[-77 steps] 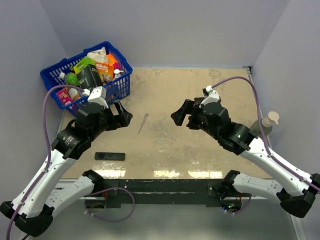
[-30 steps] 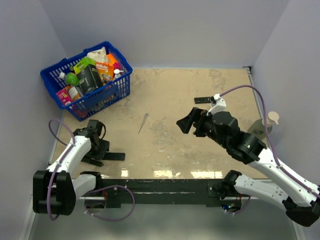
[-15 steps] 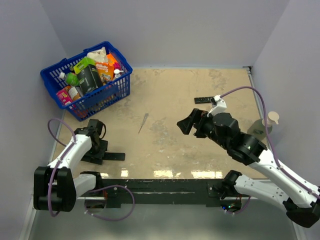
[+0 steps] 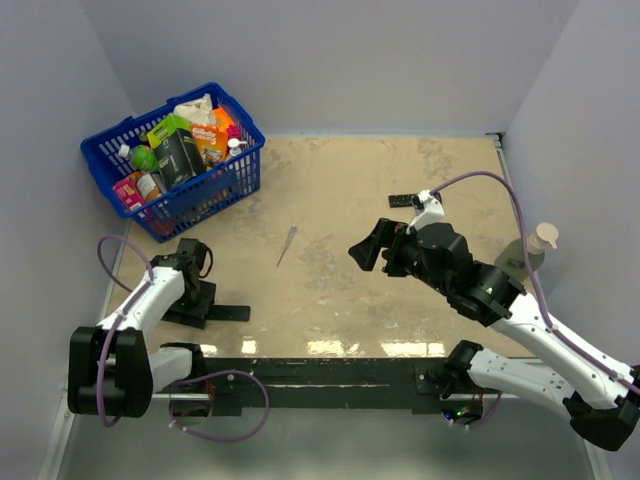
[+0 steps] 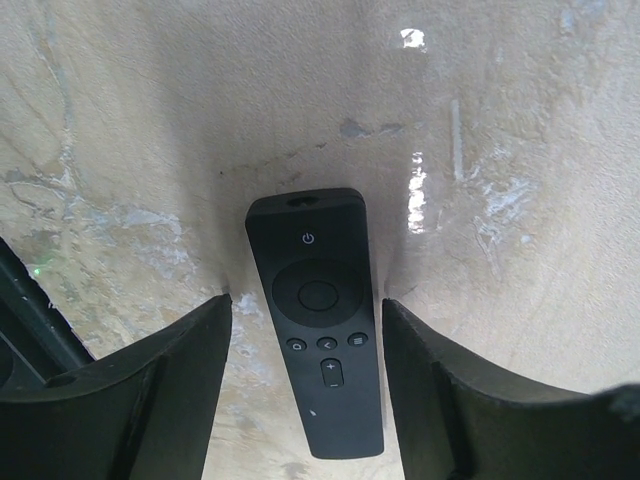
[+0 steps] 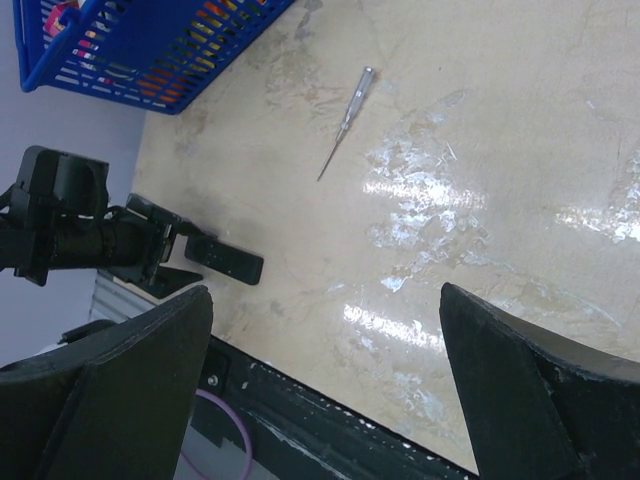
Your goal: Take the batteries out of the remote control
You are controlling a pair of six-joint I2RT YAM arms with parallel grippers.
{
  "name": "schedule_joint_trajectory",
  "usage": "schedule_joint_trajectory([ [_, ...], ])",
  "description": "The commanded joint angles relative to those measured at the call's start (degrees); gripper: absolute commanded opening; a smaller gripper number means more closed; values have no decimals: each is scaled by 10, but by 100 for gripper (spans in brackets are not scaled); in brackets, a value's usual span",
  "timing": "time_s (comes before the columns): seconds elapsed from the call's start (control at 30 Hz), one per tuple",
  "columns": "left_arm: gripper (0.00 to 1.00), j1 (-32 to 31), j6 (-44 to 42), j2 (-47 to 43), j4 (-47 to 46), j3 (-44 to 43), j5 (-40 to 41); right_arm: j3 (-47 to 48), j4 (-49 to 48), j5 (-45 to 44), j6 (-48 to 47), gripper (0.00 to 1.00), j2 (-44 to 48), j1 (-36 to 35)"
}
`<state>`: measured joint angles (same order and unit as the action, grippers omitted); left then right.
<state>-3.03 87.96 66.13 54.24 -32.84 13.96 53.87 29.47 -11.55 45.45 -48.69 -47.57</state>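
Remote control [image 4: 222,313] lying flat by the near-left corner of the worktop [image 4: 400,170], buttons up.
My left gripper [image 5: 305,325] is spread open, one finger on each side of it, not squeezing. My right gripper [image 6: 325,370] is wide open over the middle, holding nothing. I cannot see the batteries.

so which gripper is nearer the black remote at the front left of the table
Left. The left gripper sits over the remote, an open finger on each side; the right gripper hangs above mid-table, well off to its right.
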Motion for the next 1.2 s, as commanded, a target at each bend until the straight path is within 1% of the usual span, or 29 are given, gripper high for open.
schedule_joint_trajectory([
  [0.0,66,4,13,14,2,-6,13,7,-16,8,5,98,0,-1],
  [0.17,65,4,31,14,-23,15,-23,14,-14,8,2,98,-4,-1],
  [0.27,62,4,42,13,-27,23,-30,13,-17,8,3,98,-4,-1],
  [0.37,56,4,47,14,-27,22,-31,8,-22,9,-1,98,-4,-1],
  [0.43,49,4,47,12,-27,23,-31,3,-24,9,-3,98,-8,-1],
  [0.47,46,4,46,13,-27,22,-31,3,-22,10,-4,98,-9,-1],
  [0.5,37,4,44,12,-29,23,-32,3,-21,9,-3,98,-11,-1],
  [0.53,34,4,42,10,-29,23,-34,4,-21,11,-4,98,-13,-1],
  [0.57,33,4,38,8,-30,23,-35,4,-23,20,-13,98,-14,-1],
  [0.63,29,4,27,0,-35,22,-44,-2,-50,83,-74,99,-14,-1],
  [0.67,26,4,10,-5,-40,23,-51,-6,-87,153,-131,98,-12,-1],
  [0.7,17,4,-3,-11,-50,23,-60,-10,-100,171,-136,98,-10,-1],
  [0.77,11,3,-34,-28,-69,23,-88,-29,-149,186,-127,98,-6,-1],
  [0.8,2,3,-45,-34,-76,23,-97,-35,-165,202,-125,98,-6,-1],
  [0.83,0,3,-59,-46,-94,23,-119,-45,-181,209,-122,98,-6,-1],
  [0.87,0,3,-94,-52,-103,21,-128,-48,-205,213,-118,99,-14,0],
  [0.93,0,2,-125,-68,-120,11,-151,-54,-218,224,-114,99,-25,-1],
  [1.0,0,2,-172,-79,-130,5,-163,-62,-253,241,-108,98,-41,-1],
  [1.1,0,2,-237,-120,-177,1,-212,-81,-313,282,-91,98,-68,-1],
  [1.17,0,2,-269,-143,-244,15,-281,-96,-361,314,-71,98,-83,-1],
])
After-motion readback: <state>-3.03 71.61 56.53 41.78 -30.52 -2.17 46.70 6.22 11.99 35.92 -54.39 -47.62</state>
